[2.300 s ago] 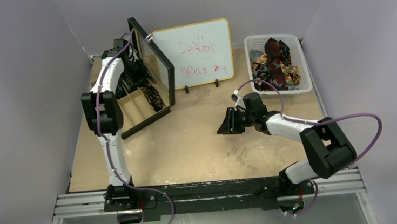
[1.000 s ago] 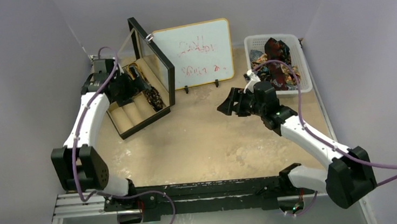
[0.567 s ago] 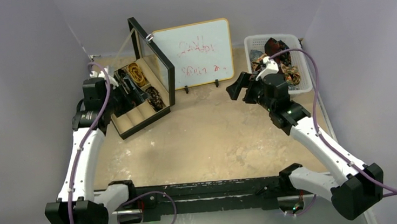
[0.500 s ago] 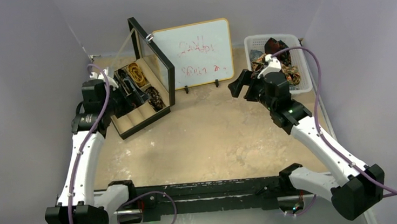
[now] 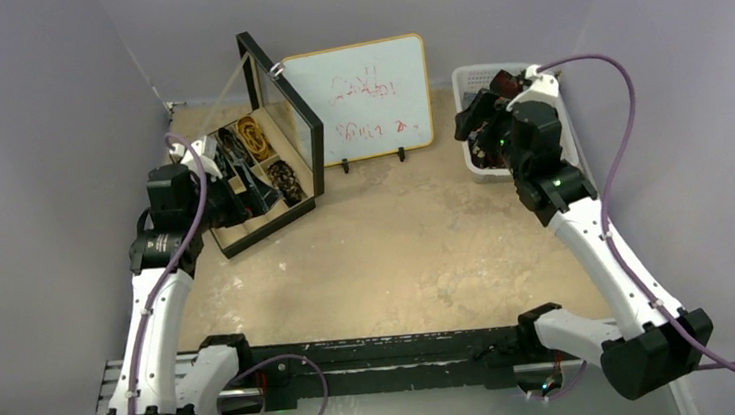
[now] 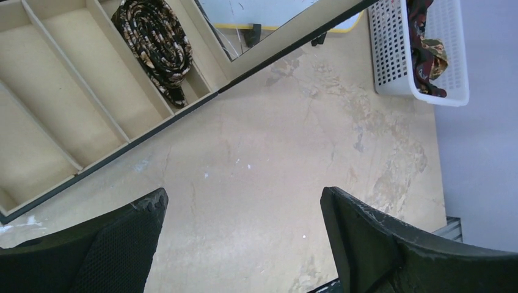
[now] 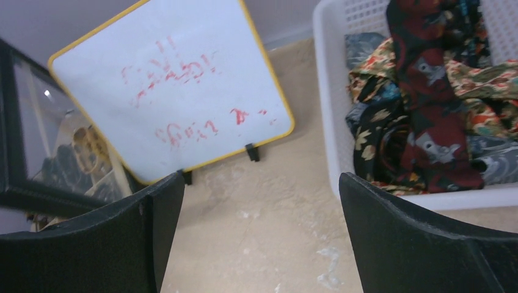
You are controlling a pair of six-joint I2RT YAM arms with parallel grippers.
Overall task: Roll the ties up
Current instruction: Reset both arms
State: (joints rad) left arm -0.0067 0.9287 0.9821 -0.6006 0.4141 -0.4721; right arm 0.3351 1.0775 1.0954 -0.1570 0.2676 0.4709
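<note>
Several loose ties (image 7: 427, 110), dark red, gold and dark floral, lie heaped in the white basket (image 7: 327, 122) at the back right. The dark red one (image 5: 505, 80) just shows past my right arm. A rolled brown-gold speckled tie (image 6: 156, 43) sits in a compartment of the black divided box (image 5: 265, 226), and a coiled gold tie (image 5: 255, 135) lies further back in it. My right gripper (image 7: 261, 183) hangs open over the left part of the basket, holding nothing. My left gripper (image 6: 243, 201) is open and empty above the front part of the box.
A yellow-framed whiteboard (image 5: 369, 97) with red scribbles stands at the back centre. The box's glass lid (image 5: 285, 114) stands upright beside it. Purple-grey walls close in the left, back and right sides. The beige tabletop (image 5: 378, 257) stretches between the arms.
My right arm swung from the table's middle back and right to the basket's left edge, its jaws opening wider. My left arm drew back from inside the box toward its front.
</note>
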